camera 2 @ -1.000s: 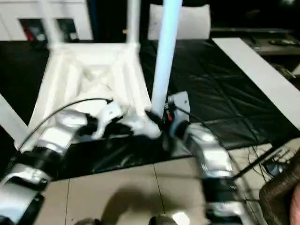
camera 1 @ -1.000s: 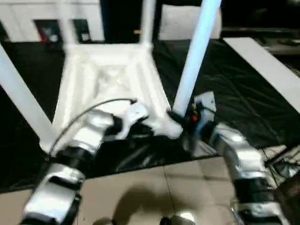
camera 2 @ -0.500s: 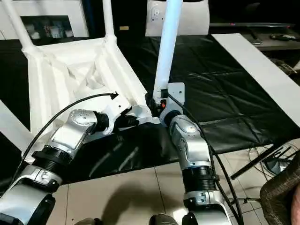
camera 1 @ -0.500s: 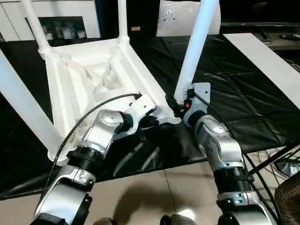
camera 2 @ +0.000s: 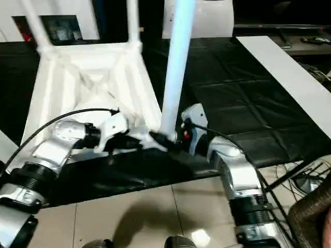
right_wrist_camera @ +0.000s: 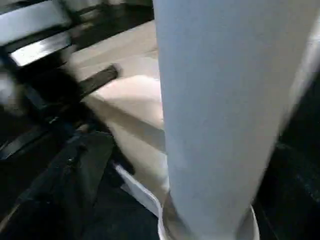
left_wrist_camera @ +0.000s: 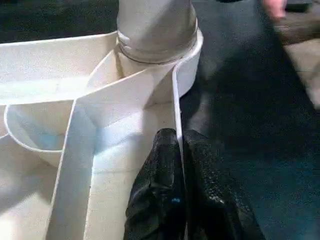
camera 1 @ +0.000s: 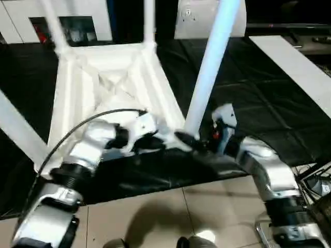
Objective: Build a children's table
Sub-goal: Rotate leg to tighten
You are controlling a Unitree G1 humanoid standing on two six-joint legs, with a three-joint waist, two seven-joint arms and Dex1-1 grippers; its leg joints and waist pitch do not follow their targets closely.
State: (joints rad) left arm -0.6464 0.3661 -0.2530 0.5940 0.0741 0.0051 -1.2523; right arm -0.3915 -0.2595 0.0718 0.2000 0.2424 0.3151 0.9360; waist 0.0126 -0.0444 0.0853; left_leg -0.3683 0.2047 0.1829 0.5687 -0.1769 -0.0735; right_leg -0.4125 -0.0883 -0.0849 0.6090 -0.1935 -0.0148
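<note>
Your left pincer is pinching the upturned tabletop's near rim on the black mat — right pincer at the corner leg, grip unclear.

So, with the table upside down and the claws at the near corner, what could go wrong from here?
1. The left claw pinches only a thin rim wall of the tabletop; it may slip off if the tabletop shifts.
2. The near leg leans in its corner socket; if it is not fully seated, a push could pop it out.
3. The right claw sits close at that leg's base, so moving it may knock the leg.
</note>
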